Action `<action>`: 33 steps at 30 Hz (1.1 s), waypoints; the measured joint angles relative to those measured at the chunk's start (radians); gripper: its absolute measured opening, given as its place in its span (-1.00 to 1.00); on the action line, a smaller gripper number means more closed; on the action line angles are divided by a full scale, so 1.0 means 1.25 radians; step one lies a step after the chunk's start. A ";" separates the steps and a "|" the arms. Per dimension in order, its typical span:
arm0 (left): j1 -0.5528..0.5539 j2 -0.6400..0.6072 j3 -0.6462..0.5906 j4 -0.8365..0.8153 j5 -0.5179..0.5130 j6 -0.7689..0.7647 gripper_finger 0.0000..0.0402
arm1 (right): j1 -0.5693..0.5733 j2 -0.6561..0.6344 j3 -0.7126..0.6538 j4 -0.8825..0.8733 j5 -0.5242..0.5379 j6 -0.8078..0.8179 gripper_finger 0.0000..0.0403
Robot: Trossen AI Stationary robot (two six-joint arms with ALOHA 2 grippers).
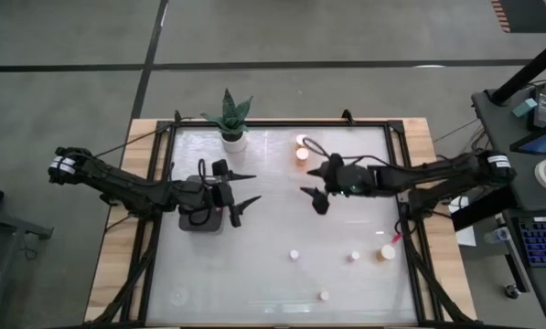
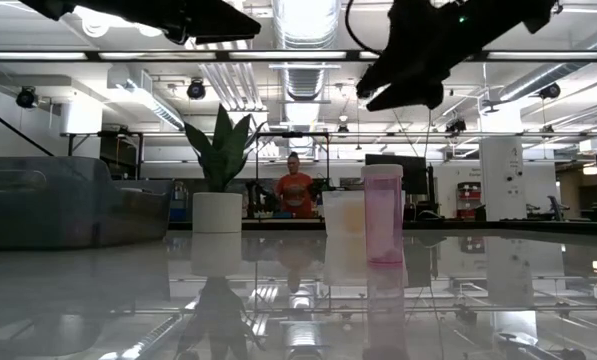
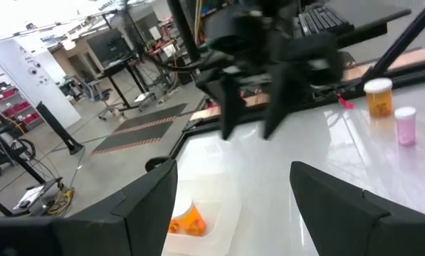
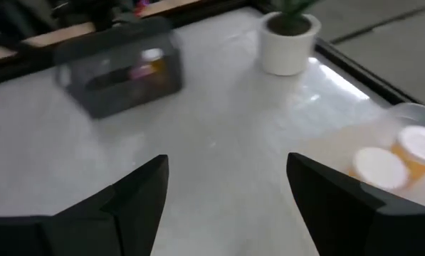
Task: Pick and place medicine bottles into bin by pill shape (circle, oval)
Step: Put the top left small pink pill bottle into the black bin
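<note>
Several medicine bottles with white caps stand loose on the near right of the table: an orange one [image 1: 388,251], a small pinkish one [image 1: 354,257] and two more [image 1: 294,255] [image 1: 324,295]. The dark bin [image 1: 202,217] at the left has bottles inside [image 4: 147,65]. The clear bin [image 4: 383,153] at the far middle holds orange bottles [image 1: 302,148]. My left gripper [image 1: 252,186] hangs open beside the dark bin. Near the table's middle my right gripper [image 1: 311,198] hangs open. Neither has anything between its fingers [image 3: 233,167] [image 4: 228,158].
A white pot with a green plant [image 1: 232,128] stands at the far edge, between the two bins. A black frame [image 1: 402,183] runs around the white tabletop. The low view shows a pink bottle [image 2: 383,215] and the clear bin [image 2: 343,225] near the middle.
</note>
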 joint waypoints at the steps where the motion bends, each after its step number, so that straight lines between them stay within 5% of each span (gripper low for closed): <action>1: 0.000 0.000 0.000 0.008 0.000 -0.002 0.28 | 0.017 -0.003 -0.002 0.000 0.000 -0.009 0.36; 12: -0.014 0.003 0.000 0.028 0.005 -0.117 0.28 | 0.152 -0.069 -0.082 0.096 0.000 -0.132 0.40; 22: -0.103 0.041 0.010 0.066 0.026 -0.233 0.28 | 0.147 -0.217 -0.260 0.305 -0.027 -0.237 0.34; 33: -0.117 0.195 0.106 0.062 0.025 -0.335 0.28 | 0.118 -0.342 -0.377 0.480 -0.093 -0.309 0.33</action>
